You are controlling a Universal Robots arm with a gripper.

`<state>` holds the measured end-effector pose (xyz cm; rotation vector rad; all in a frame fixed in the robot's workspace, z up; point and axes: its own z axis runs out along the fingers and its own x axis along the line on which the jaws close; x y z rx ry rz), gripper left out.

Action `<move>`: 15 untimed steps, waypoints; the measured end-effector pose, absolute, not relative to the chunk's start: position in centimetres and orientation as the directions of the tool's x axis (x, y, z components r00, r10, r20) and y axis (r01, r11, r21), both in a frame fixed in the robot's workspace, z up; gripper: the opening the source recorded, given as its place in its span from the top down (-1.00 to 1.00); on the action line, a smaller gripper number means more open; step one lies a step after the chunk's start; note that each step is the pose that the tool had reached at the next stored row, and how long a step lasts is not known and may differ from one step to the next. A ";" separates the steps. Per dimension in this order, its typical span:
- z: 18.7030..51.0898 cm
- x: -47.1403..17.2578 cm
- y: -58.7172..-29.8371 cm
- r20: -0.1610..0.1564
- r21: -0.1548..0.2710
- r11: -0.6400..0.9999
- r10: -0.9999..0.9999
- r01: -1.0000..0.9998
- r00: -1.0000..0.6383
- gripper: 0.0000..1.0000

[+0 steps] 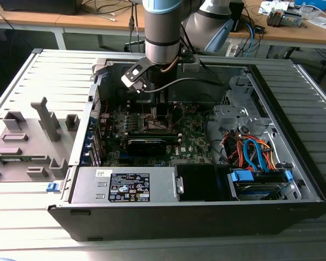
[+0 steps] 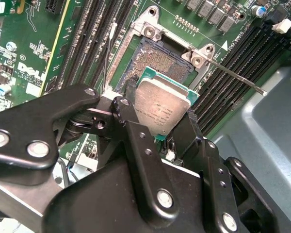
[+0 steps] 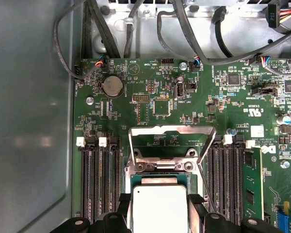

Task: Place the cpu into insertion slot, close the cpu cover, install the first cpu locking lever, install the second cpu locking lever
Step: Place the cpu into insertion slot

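Observation:
My gripper (image 2: 157, 115) is shut on the cpu (image 2: 161, 99), a flat square chip with a silver-grey top and green edge, held by two opposite sides between the black fingers (image 2: 127, 112). The chip hangs just over the insertion slot (image 2: 157, 62), whose brownish-gold pin field shows beyond it. In the first wrist view the cpu (image 3: 157, 208) sits between the fingers (image 3: 196, 209), and the cpu cover (image 3: 170, 130), a thin silver frame, stands flipped open past the socket. Two thin wire locking levers (image 2: 238, 78) stick out loose beside the socket. In the exterior view the gripper (image 1: 158, 113) reaches down onto the green board.
The motherboard (image 3: 150, 104) lies inside an open black computer case (image 1: 195, 209). Long black memory slots (image 3: 99, 179) flank the socket on both sides. Cables (image 3: 194, 43) run along the case wall. A power supply (image 1: 125, 187) and a drive bay with blue and orange cables (image 1: 255, 155) stand nearby.

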<state>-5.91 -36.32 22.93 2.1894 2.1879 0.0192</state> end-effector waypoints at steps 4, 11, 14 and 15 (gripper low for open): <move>22.9 -5.9 -36.3 -0.024 0.041 0.000 1.000 0.999 0.001 -0.09; 22.7 -5.9 -36.3 -0.024 0.041 0.000 1.000 0.999 0.001 -0.09; 22.7 -5.9 -36.3 -0.024 0.041 0.000 1.000 0.999 0.001 -0.09; 22.7 -5.9 -36.3 -0.024 0.041 0.000 1.000 0.999 0.001 -0.09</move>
